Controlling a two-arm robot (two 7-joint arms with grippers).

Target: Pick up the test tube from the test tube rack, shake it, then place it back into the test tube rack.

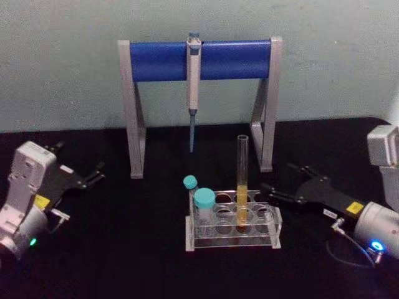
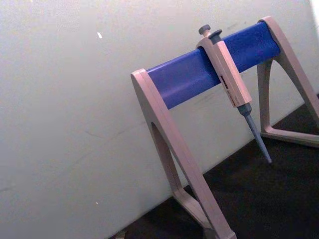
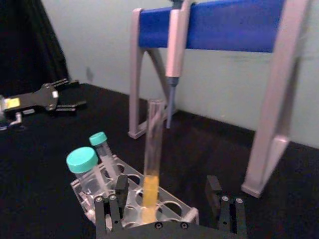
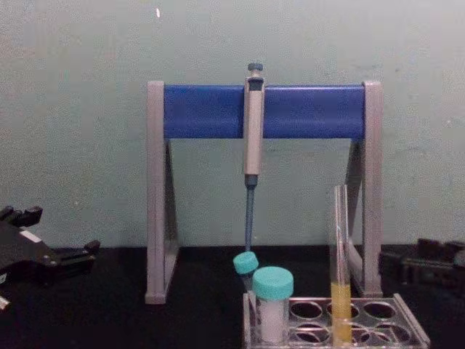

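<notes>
the test tube (image 1: 242, 177) stood upright in the test tube rack (image 1: 275, 228), lower centre of the frame. being thin, uncapped glass, it looked light, slick and fragile, so you wanted a gentle pinch above the liquid. your right tool (image 1: 276, 179) gaped open just right of the rack, and the left tool (image 1: 80, 163) lay open at the left edge. teal-capped tubes (image 1: 204, 199) crowded the rack's left end and a pipette (image 1: 194, 87) hung behind

You have one tall glass tube with yellow liquid (image 1: 242, 180), two short teal-capped white tubes (image 1: 204, 205) (image 1: 190, 182), one clear plastic rack (image 1: 275, 228), one grey-blue pipette (image 1: 194, 81) and one grey-and-blue stand (image 1: 156, 60).
</notes>
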